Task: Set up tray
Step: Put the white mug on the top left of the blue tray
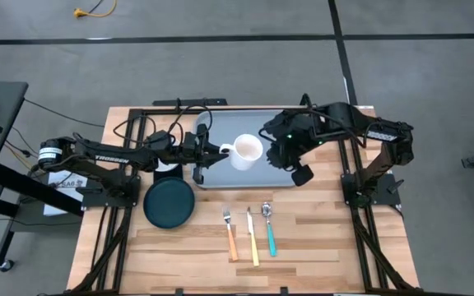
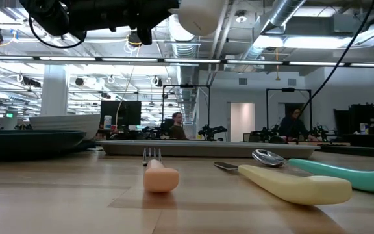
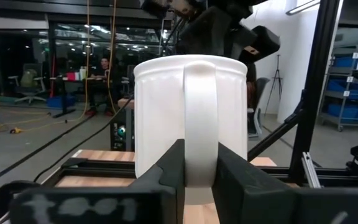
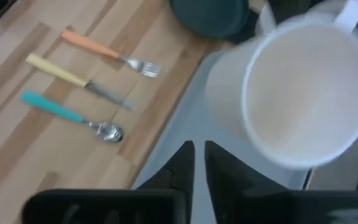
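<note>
Left gripper fingers pinch the white mug handle above the tray (right fingers nearly together); passing the mug to the right gripper comes next.

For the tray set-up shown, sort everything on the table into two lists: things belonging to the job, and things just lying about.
Job: tray; white mug, held by its handle in the left gripper; teal plate; orange fork; yellow knife; teal spoon.

Lying about: nothing.

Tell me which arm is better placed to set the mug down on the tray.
Right, once the mug is passed to it. The left gripper is shut on the mug's handle, holding it raised above the tray. The right gripper hovers beside it, holding nothing.
</note>
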